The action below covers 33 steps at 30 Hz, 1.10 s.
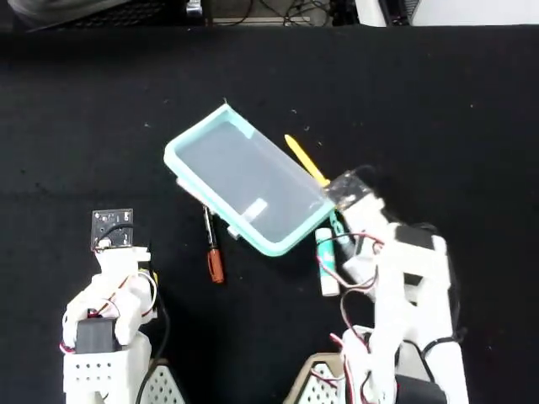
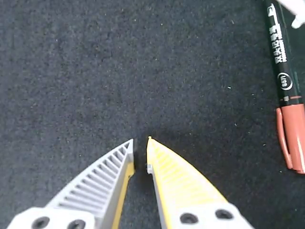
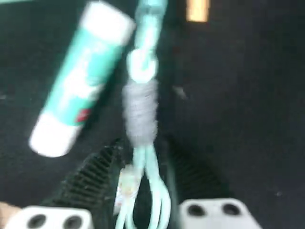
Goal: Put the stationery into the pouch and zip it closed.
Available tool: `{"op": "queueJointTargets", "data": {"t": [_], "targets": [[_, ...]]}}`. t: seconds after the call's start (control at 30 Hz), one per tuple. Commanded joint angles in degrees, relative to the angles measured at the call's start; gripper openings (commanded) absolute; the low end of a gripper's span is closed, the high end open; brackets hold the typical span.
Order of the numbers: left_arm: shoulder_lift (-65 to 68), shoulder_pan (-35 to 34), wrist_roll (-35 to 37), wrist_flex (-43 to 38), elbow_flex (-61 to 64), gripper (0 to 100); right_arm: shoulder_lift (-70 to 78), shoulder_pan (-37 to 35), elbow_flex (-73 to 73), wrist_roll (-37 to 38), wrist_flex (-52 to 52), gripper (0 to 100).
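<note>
The clear pouch (image 1: 240, 177) with teal edging lies tilted mid-table. A yellow pen (image 1: 305, 158) lies by its far right edge, and a glue stick (image 1: 326, 261) rests off its near right corner. A black marker with a red cap (image 1: 212, 249) lies by the pouch's near left edge. My right gripper (image 1: 341, 225) sits at the pouch's near right corner, open over the teal zip pull cord (image 3: 142, 109), with the glue stick (image 3: 78, 78) right beside it. My left gripper (image 2: 141, 141) hovers shut over bare cloth to the left of the marker (image 2: 283, 81), holding nothing.
Black cloth (image 1: 438, 126) covers the whole table, with open room on the far side and at the right. Cables and equipment line the back edge (image 1: 253, 13). Both arm bases stand at the near edge.
</note>
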Motion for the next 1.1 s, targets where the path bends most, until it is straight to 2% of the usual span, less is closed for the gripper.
{"op": "queueJointTargets", "data": {"t": [0.0, 0.27, 0.5, 0.93, 1.0, 1.07], "targets": [[0.3, 0.6, 0.2, -0.6, 0.8, 7, -1.5, -3.4, -1.5, 0.3, 1.1, 23.7], [0.3, 0.6, 0.2, -0.6, 0.8, 7, -1.4, -8.7, -5.8, -6.2, 1.1, 25.1], [0.3, 0.6, 0.2, -0.6, 0.8, 7, -0.6, -7.4, -5.4, -6.2, -2.5, 25.1], [0.3, 0.6, 0.2, -0.6, 0.8, 7, 21.2, -7.1, -8.8, -6.5, -12.2, 24.7], [0.3, 0.6, 0.2, -0.6, 0.8, 7, 21.5, -7.1, -9.5, -6.5, -12.3, 19.3], [0.3, 0.6, 0.2, -0.6, 0.8, 7, 21.5, -7.1, -10.1, -6.5, -12.5, 9.7]]}}
